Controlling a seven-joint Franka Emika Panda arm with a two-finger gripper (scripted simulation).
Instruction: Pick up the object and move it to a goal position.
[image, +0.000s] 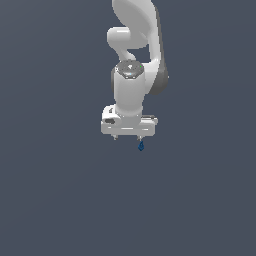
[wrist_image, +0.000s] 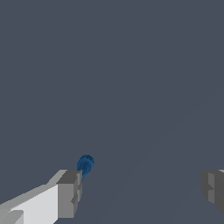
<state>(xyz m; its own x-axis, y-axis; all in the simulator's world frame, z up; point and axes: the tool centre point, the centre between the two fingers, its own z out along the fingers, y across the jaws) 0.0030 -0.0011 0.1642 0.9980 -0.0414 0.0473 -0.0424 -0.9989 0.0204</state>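
Note:
The object (image: 141, 145) is a tiny dark blue tapered piece. In the exterior view it sits just below the fingertip on that view's right. My white gripper (image: 127, 138) points straight down with its jaws spread wide and nothing between them. In the wrist view the object (wrist_image: 85, 165) shows end-on as a small blue ridged round, right by the tip of one grey finger (wrist_image: 70, 192). The other finger (wrist_image: 213, 188) stands far off across the gap. The gripper (wrist_image: 142, 186) is open, and the object lies outside the gap. I cannot tell whether it touches the finger.
A plain dark grey-blue surface (image: 60, 200) fills both views. The white arm (image: 132, 30) rises above the gripper at the top of the exterior view.

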